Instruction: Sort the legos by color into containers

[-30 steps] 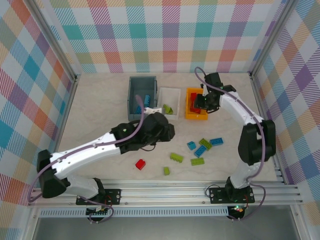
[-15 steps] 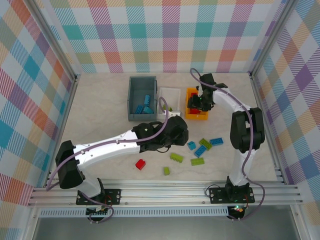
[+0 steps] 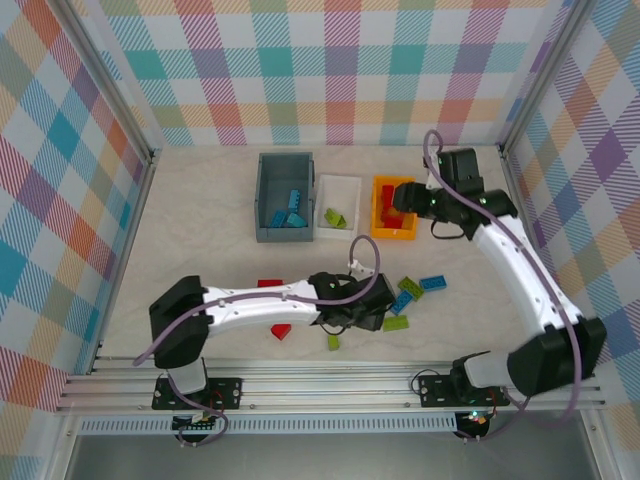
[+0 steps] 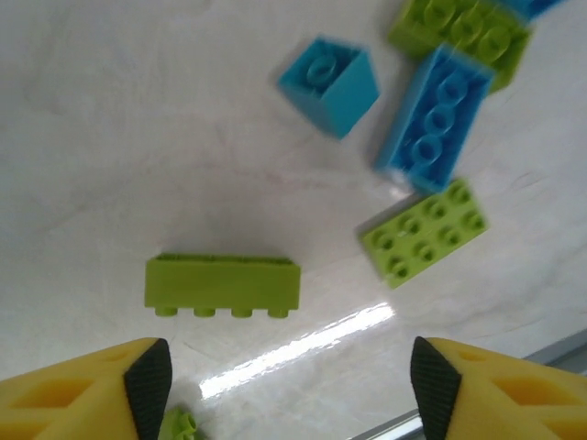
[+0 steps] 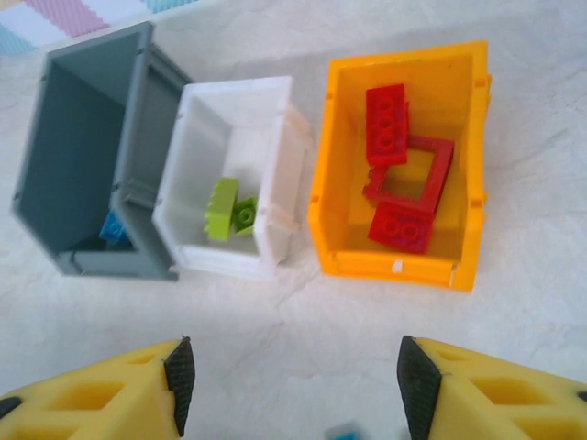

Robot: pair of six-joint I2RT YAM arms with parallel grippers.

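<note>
Swinging back from the far side, the left gripper [image 4: 289, 385] had reached the loose legos [image 3: 405, 297] at the near right, jaws wide and empty over a lime brick [image 4: 223, 284]. The right gripper [image 5: 293, 385] had drawn off the orange bin [image 5: 394, 258], parted and empty, red bricks [image 5: 387, 124] left inside; more sorting remained.

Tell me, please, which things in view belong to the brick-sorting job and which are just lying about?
Part of the job: loose legos such as the lime green brick, blue brick and red brick; the grey bin, white bin and orange bin, each holding some bricks.
Just surroundings: the plaid walls; the metal rail at the near edge.
</note>
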